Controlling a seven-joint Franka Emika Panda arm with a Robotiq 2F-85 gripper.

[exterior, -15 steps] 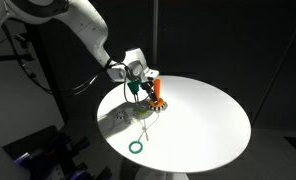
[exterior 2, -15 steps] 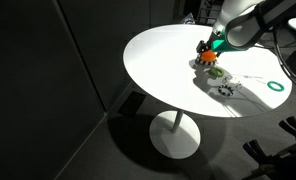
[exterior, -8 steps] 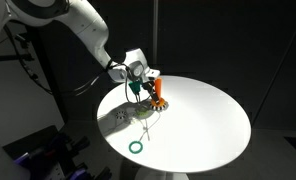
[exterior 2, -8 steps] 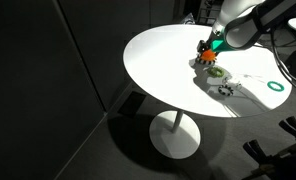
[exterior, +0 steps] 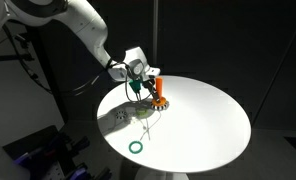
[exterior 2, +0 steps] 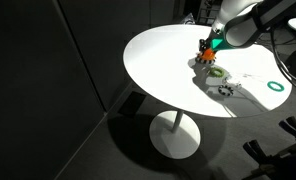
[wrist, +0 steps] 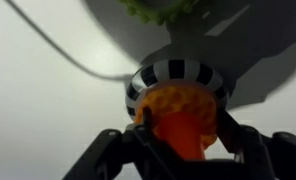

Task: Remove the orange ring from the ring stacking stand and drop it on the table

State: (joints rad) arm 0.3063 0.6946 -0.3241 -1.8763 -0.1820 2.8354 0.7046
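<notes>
Ring stacking stand, seemingly within gripper

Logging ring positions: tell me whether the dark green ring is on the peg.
No, the dark green ring lies flat on the table near its edge, apart from the peg.

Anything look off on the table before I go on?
Nothing stands out. The stand is upright with the gripper at its peg, and the dark green ring lies flat near the table edge.
</notes>
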